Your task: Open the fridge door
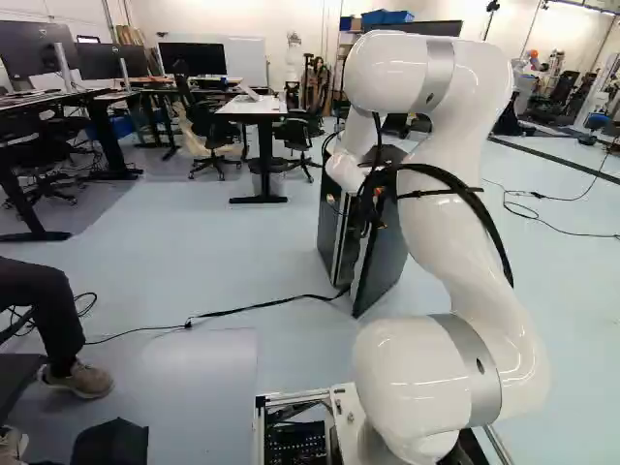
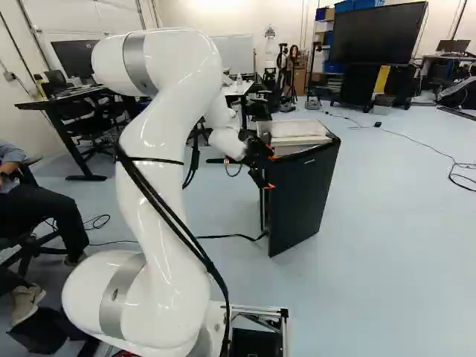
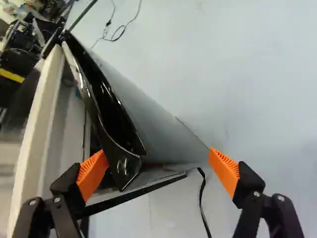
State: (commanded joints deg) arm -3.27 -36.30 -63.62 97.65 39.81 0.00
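The dark fridge door [image 2: 303, 197] stands ajar from the fridge body [image 1: 334, 228], with a narrow gap along its near edge. At that edge, near the top, is my gripper [image 2: 269, 172], its orange pads showing. In the wrist view the gripper [image 3: 158, 156] stands open, with the corner of the door's black top trim [image 3: 121, 161] between its fingers. One orange pad [image 3: 93, 173] is close by the trim on the fridge body's side; whether it touches cannot be told. The other pad [image 3: 224, 171] stands apart from the door's outer face, over the floor.
A black cable [image 1: 262, 307] runs over the floor to the fridge's foot. Someone's leg and shoe [image 1: 82, 380] are at the left of the left base view. Desks [image 1: 254, 108] and office chairs stand behind, and another robot [image 2: 270, 48] is far back.
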